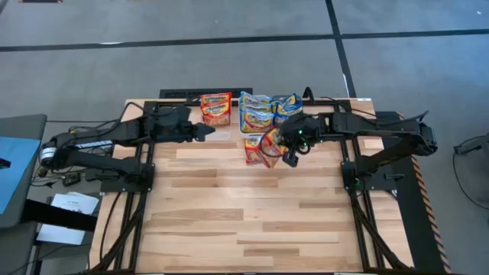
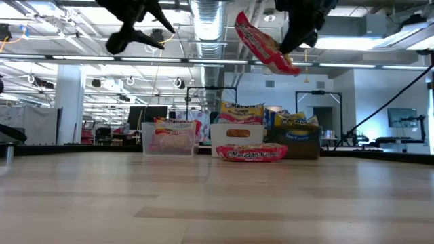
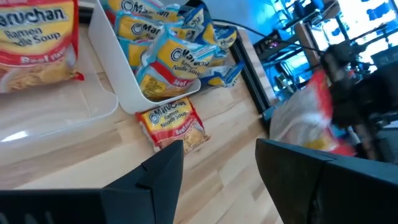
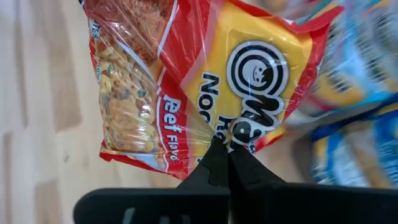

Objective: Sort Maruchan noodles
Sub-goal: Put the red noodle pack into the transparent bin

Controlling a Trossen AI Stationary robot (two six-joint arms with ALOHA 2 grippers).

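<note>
- Low view, nearest first: one red-banded packet [image 2: 251, 153] lies flat on the table [image 2: 217, 203] in front of the white bin [image 2: 237, 137], not yet in any bin.
- Above it, the right gripper [image 2: 293, 42] hangs high over the table with its fingers pinched shut on the edge of a red Beef packet [image 2: 263, 44], which dangles tilted in the air; in the right wrist view the fingertips meet on the wrapper's edge.
- The left gripper [image 2: 134, 34] hovers at about the same height over the clear bin [image 2: 169, 139], fingers part open and holding nothing.
- Behind the loose packet stand three bins in a row: the clear bin holds two red-banded packets [image 1: 216, 108], the white bin holds several packets [image 1: 256, 113], mostly with yellow and blue print, and the dark bin [image 2: 302, 144] holds blue-banded ones [image 1: 286, 105].
- Judged from this, most of the noodles are already in bins; two red packets appear left, the one carried and the one on the table.
- Likely next, the carried packet needs to go to the clear bin with the other red ones, though that is only my reading.
</note>
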